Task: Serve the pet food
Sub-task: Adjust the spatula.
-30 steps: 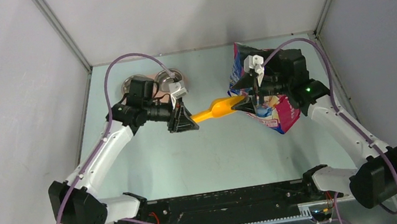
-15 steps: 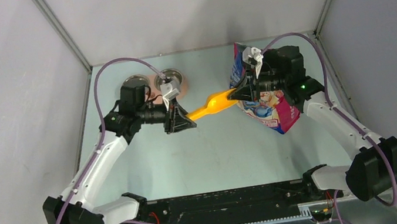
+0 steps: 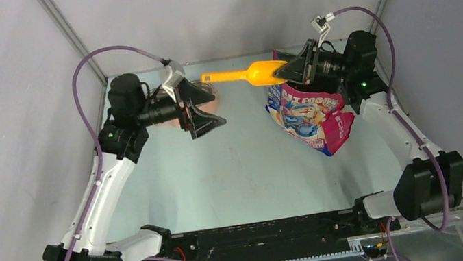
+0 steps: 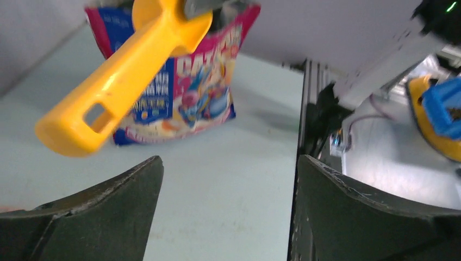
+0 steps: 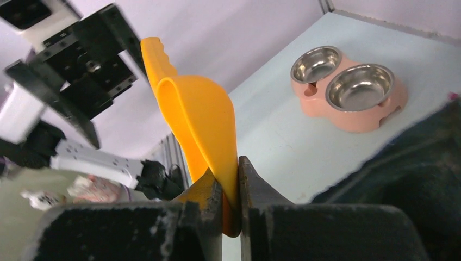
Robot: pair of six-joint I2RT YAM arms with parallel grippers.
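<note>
The pet food bag, glossy blue and pink with a cartoon cat, lies at the right of the table; it also shows in the left wrist view as the bag. No kibble shows. My right gripper is raised above the bag's top and shut on the bowl rim of the orange scoop, whose handle points left. In the right wrist view the gripper pinches the scoop edge-on. My left gripper hangs open just below the handle, apart from it. Nothing is between its fingers.
The pink double steel-bowl feeder stands at the back of the table, both bowls bare; from above my left gripper hides most of it. Grey walls close in the back and sides. The black base rail runs along the near edge.
My right gripper shut on the scoop's bowl. My left gripper then let go of the handle and opened. The right arm lifted the scoop up and back.
</note>
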